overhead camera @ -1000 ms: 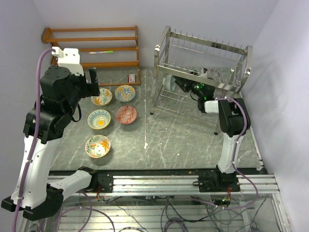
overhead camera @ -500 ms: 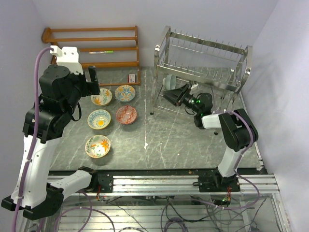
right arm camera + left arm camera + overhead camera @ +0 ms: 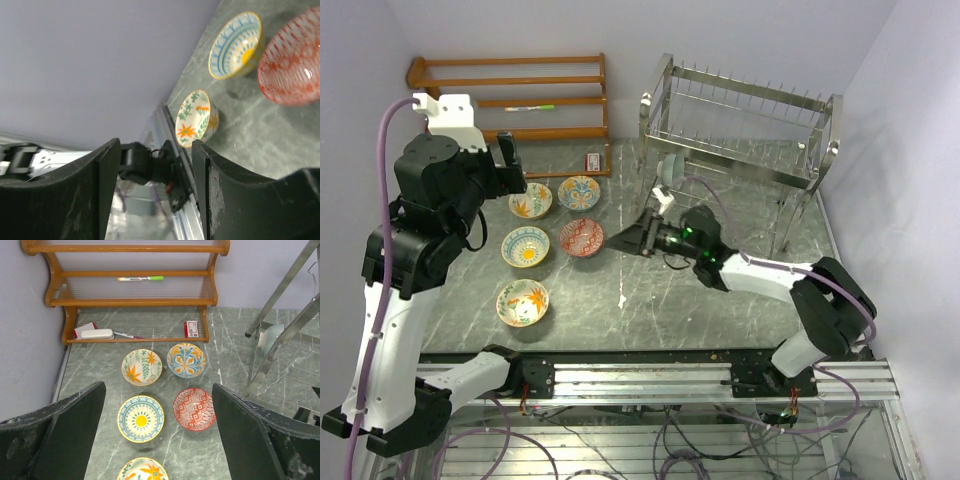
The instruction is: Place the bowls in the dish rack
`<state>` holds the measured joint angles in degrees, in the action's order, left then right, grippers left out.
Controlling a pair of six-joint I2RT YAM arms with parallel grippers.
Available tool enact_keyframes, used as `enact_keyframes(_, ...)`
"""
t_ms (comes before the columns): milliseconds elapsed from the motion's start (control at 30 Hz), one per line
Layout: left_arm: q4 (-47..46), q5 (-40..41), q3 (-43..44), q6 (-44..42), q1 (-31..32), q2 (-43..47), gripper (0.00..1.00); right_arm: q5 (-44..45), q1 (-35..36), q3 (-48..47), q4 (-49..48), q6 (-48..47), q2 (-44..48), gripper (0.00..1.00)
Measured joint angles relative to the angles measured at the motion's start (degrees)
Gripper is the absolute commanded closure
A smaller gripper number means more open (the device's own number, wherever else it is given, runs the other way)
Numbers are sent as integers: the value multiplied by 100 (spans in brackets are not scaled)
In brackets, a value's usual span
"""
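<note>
On the rack's lower tier, at its left end, the pale green bowl [image 3: 669,168] stood on edge among the wires of the dish rack [image 3: 740,150], with nothing holding it; a second earlier the right arm [image 3: 760,272] had been reaching deep inside that tier beside it; the arm had since drawn clear and swung left across the tabletop [image 3: 720,310]; its jaws stood partly apart and empty, close to the red bowl [image 3: 581,237] but not touching it; the right wrist view showed that bowl and two others beyond the open gap.

The left arm [image 3: 440,190] had barely shifted; it hung high over the group, jaws wide apart, gripping nothing.

Five painted bowls remained upright on the tabletop, unmoved: the red one, the blue and orange bowl [image 3: 579,192], the cream bowl with orange flowers [image 3: 530,200], the yellow and blue bowl [image 3: 525,246] and the front bowl [image 3: 522,302].

Assessment: one bowl of six appeared loaded; the right arm looked set to collect the red bowl next; five were outstanding.
</note>
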<state>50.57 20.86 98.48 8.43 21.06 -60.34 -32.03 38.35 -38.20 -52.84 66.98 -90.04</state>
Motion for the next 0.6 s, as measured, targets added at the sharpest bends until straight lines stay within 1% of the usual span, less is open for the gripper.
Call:
enact_keyframes(67,20,4,55,46,0,0,2,247,400,-835,1329,-772,59,38)
enact_keyframes(167,57,59,177,118,2,20,1,776,848,-2450,3215,-1945,-181,36)
enact_keyframes(267,138,146,321,173,2,87,0,1384,1097,-3742,4586,-2903,-605,36)
enact_keyframes(333,192,229,437,195,4,144,0,1703,1231,-4433,5366,-3451,-1001,36)
enact_keyframes(433,258,391,669,192,4,223,1,2039,1390,-5115,6312,-3998,-1646,36)
enact_keyframes(600,289,785,1043,122,4,317,1,2330,1698,-5884,7484,-4546,-2697,36)
